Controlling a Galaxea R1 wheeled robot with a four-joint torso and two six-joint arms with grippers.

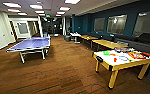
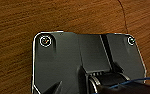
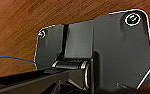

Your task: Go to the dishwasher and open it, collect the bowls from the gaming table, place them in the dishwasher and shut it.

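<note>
Can't tell if either claw is released or clenched – both wrist views just look down past the robot's own dark plate at brown wood floor point(image 2: 21, 20). The gaming table point(image 1: 108, 59) stands near on the right, white top, yellow rim and legs, with small bright bowls point(image 1: 106, 53) on it – green, orange. A blue ping-pong table point(image 1: 31, 44) sits left, plain yellow tables point(image 1: 108, 44) further back.

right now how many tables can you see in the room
5: a blue ping-pong table at left, the white-topped gaming table near right, two yellow wooden tables along the right wall, and a white table beyond them. Others may be hidden farther back.
</note>
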